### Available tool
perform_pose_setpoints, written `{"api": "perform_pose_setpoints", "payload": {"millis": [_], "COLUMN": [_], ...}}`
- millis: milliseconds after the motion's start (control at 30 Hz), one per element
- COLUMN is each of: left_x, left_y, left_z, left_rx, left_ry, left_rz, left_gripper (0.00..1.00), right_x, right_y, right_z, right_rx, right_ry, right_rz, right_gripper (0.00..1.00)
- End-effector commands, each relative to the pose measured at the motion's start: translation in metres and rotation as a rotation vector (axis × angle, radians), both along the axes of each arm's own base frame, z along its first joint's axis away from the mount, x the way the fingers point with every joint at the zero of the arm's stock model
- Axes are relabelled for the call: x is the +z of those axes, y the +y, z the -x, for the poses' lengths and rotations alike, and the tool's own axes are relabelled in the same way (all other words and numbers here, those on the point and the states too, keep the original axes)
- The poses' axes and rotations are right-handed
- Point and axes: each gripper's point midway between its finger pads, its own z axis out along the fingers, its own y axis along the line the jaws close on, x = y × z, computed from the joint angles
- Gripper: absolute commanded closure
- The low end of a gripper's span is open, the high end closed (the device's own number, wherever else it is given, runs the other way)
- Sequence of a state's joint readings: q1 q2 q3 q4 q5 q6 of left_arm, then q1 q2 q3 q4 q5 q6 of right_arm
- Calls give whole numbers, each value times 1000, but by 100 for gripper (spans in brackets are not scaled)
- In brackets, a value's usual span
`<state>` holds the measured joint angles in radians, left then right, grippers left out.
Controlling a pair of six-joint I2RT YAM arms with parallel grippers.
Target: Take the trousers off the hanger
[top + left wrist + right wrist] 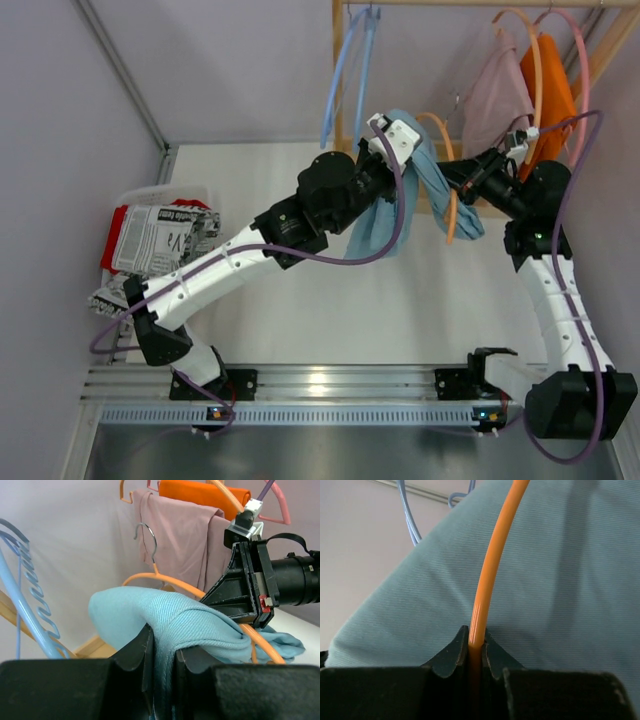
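Pinching a fold of the light blue trousers [200, 625] between the clenched jaws of the left gripper [162, 650]; clamping the orange hanger [492, 565] in the right gripper [476, 642], that cloth just behind.

Heaped trousers [150, 240] at worktop [300, 320] left; draped trousers [378, 228] on hanger [489, 582] centre, between left hand [162, 650] and right hand [476, 642]; hung trousers [500, 95] behind right.

Pale lilac walls [230, 60] enclose a white table [420, 310]; a wooden rack [338, 80] stands behind, an aluminium rail [330, 378] in front.
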<state>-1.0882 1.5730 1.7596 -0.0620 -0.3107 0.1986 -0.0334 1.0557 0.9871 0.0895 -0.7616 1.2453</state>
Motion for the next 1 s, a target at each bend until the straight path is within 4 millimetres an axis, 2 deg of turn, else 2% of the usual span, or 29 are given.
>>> {"api": "perform_pose_setpoints", "payload": {"millis": [0,167,300,433,667,733,867,900,967], "left_x": [231,249,248,244,251,256,268,279,284], "left_y": [130,148,161,173,182,184,188,197,200], "left_z": [64,73,74,72,74,76,79,84,85], "left_rx": [26,31,67,120,137,135,141,146,155], "left_ry": [-338,-376,-376,-382,-394,-405,-452,-470,-493], "left_rz": [628,652,637,614,627,633,635,660,657], "left_gripper": [100,100,100,100,100,100,100,100,100], "right_x": [-41,-71,-87,-110,-154,-161,-163,-164,-165], "right_y": [-24,-28,-30,-24,-22,-23,-18,-17,-16], "right_z": [-26,-31,-33,-24,-8,-4,2,3,6], "right_rx": [-124,-135,-140,-103,-61,-55,-16,-4,23], "right_ry": [21,53,71,92,122,131,117,118,130], "right_rz": [117,173,212,252,375,387,369,359,324], "right_gripper": [100,100,100,100,100,100,100,100,100]}}
